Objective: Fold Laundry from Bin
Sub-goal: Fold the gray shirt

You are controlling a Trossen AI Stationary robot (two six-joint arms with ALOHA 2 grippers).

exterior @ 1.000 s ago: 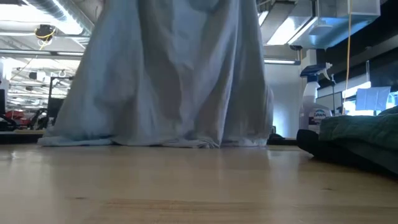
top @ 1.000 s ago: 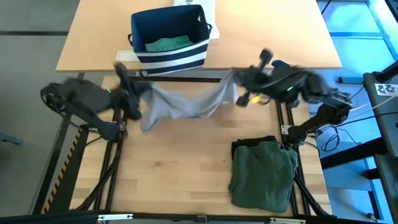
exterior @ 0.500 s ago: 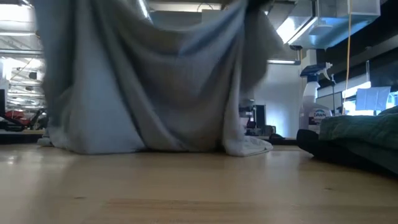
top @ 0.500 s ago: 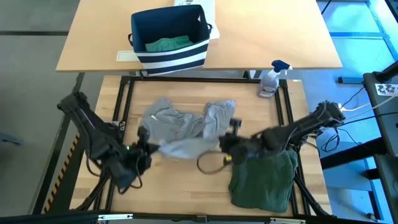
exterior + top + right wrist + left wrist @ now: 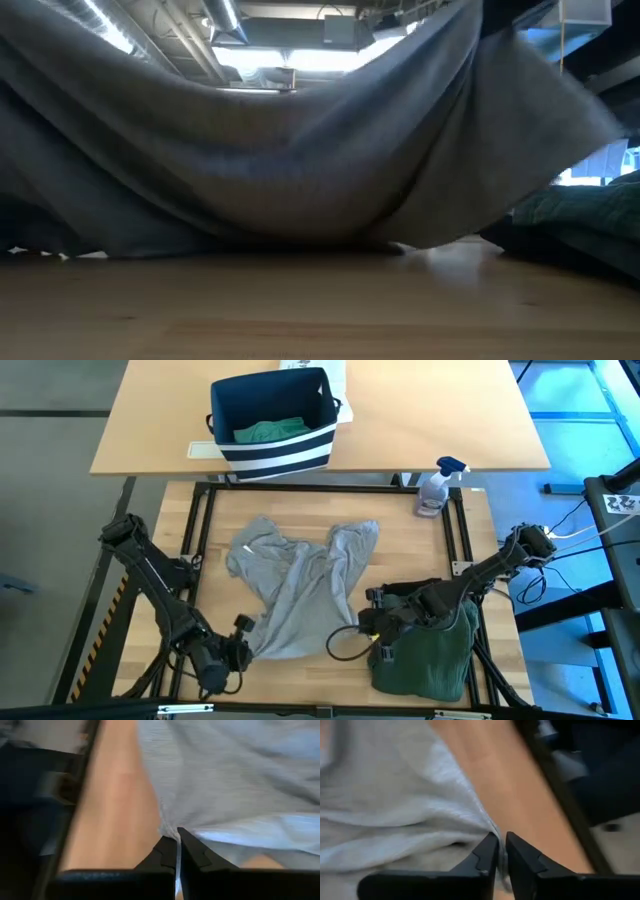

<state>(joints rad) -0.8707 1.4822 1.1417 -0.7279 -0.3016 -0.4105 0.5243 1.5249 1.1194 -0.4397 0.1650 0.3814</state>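
A light grey garment (image 5: 296, 588) is lying spread over the middle of the wooden worktop (image 5: 330, 675), its far part bunched and wrinkled and its near edge stretched toward the front. The left gripper (image 5: 243, 645) is held well above the worktop at the near left corner of this garment. In the left wrist view its fingers (image 5: 487, 856) are standing almost together with a thin fold of the grey cloth (image 5: 395, 815) between them, so they are pinching the hem. The right gripper (image 5: 368, 628) is at the near right corner of the same garment, and in the right wrist view its fingers (image 5: 167, 851) are closed tightly on the cloth edge (image 5: 240, 785).

In the low view the grey garment (image 5: 300, 150) is hanging like a tent across almost the whole picture, with its lower edge touching the worktop (image 5: 320, 310).

A folded dark green garment (image 5: 425, 640) is lying at the near right of the worktop, on top of a black one (image 5: 405, 589), and the right arm is reaching over it. The bin (image 5: 272, 422) is standing on the farther worktop, well apart from the grippers, with a teal-green garment (image 5: 268, 431) inside. A spray bottle (image 5: 438, 487) is standing at the far right edge.
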